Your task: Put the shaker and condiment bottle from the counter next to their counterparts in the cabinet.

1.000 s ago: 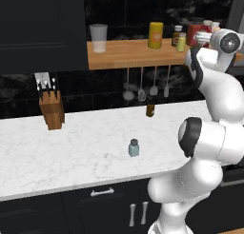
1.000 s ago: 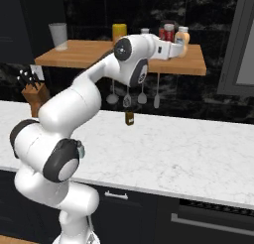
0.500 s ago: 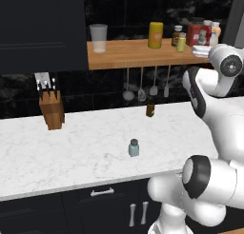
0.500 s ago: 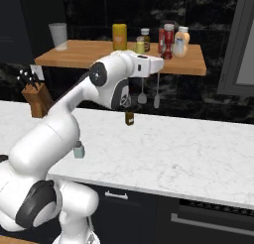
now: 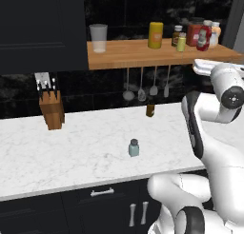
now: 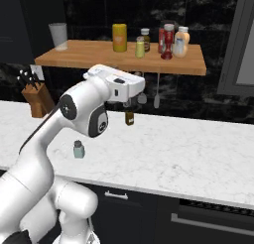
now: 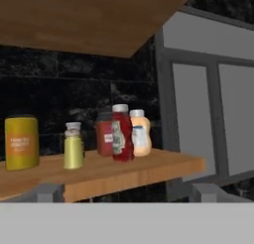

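While the arm sits pulled back from the shelf, scene as follows
gripper: (image 7: 127, 191) jaws spread wide, nothing between them, two grey fingertips (image 7: 48, 192) low in the hand view, aimed at the shelf cluster but well short of it
condiment bottle: (image 7: 121, 133) red ketchup-type bottle, white label, white cap, upright on the shelf, touching or just in front of the boxy red container (image 7: 104, 135), pale orange bottle (image 7: 139, 134) just beside it on the other side
shaker: (image 5: 134, 148) pale blue-green, grey cap, upright on the counter, alone near the front half, well apart from everything
counter: (image 5: 81, 147) white marble with grey veins
cabinet: (image 5: 143, 54) light-brown wooden shelf plank, dark surround, above the counter
counterparts: yellow-green jar (image 6: 140, 47) with metal lid, slim dark brown bottle (image 6: 145, 39) behind it, grouped at the window end of the plank with the red ones
yellow canister: (image 6: 119, 37) tall, on the shelf, just beside the cluster
glass cup: (image 5: 98, 37) clear, far end of the plank, well apart from the jars
knife block: (image 5: 51, 109) wooden, on the counter against the dark wall
hanging utensils: (image 5: 141, 85) ladles/spoons under the shelf
small brown bottle: (image 5: 150, 109) on the counter under the utensils, back edge
arm: (image 6: 84, 109) white, wrist below shelf level in the right base view
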Controlling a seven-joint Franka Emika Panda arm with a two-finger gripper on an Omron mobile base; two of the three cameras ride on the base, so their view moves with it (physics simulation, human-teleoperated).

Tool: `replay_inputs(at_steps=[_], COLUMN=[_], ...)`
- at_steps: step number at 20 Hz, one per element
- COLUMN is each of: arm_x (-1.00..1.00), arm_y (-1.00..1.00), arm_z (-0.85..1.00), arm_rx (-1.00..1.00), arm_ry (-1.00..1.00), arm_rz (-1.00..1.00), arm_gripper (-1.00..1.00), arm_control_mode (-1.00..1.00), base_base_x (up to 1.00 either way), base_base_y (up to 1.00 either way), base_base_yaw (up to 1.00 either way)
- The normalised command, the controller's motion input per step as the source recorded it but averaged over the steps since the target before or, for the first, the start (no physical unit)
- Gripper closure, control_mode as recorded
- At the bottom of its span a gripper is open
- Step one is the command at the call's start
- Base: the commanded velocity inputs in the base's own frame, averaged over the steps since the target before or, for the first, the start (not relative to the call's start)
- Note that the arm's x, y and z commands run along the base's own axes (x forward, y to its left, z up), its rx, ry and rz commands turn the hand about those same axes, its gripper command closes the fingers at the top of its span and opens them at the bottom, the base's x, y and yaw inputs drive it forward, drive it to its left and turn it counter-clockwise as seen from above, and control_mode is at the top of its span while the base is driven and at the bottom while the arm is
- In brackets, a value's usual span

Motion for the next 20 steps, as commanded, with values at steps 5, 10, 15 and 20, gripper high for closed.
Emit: replay_inputs(at_steps=[5, 10, 15, 20], arm_x=[-1.0, -0.87, -0.63, -0.14], arm_y=[0.07, 0.02, 0.0, 0.43], arm_z=[-0.38, -0.4, -0.37, -0.42], arm_rx=[0.0, 0.0, 0.0, 0.0], arm_ry=[-0.01, 0.02, 0.1, 0.18], arm_rz=[0.03, 0.11, 0.19, 0.15], arm_gripper=[-1.0, -1.0, -1.0, -1.0], arm_control_mode=[-1.0, -1.0, -1.0, -1.0], base_base_x=[0.0, 0.0, 0.0, 0.0], base_base_y=[0.0, 0.0, 0.0, 0.0], base_base_yaw=[0.0, 0.0, 0.0, 0.0])
